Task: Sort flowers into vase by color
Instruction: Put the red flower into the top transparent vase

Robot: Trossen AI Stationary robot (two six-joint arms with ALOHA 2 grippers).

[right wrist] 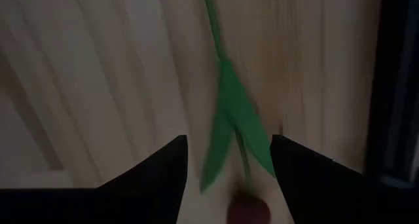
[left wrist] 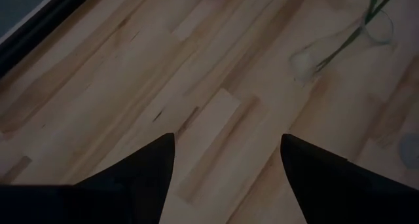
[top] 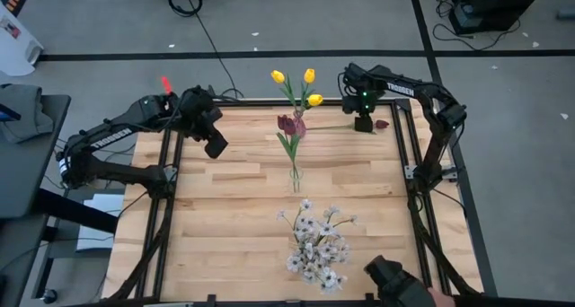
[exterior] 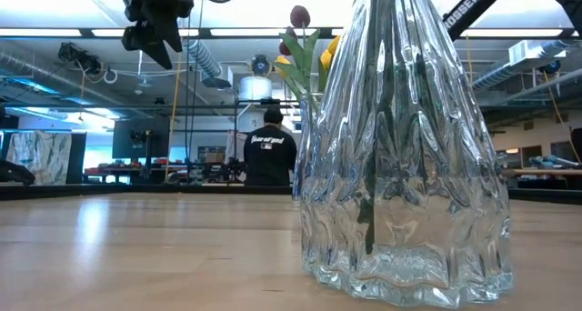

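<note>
A dark red tulip (top: 382, 124) lies flat on the table at the far right, its green stem (top: 332, 127) running toward the left. My right gripper (top: 362, 124) points down over it, open, with one finger on each side of the stem and leaves (right wrist: 229, 112); I see no contact. A clear vase (top: 294, 176) at mid-table holds dark red tulips (top: 287, 123), and a pink vase behind it holds yellow tulips. Another glass vase (exterior: 400, 165) near the front edge holds white blossoms (top: 316, 249). My left gripper (top: 216, 144) hangs open above the table's far left.
Black frame rails (top: 404, 154) run along the table's left and right sides. A dark object (top: 395, 285) sits at the near right edge. Bare wood (top: 225, 217) lies between the left arm and the vases. A person (exterior: 270, 152) stands in the room beyond.
</note>
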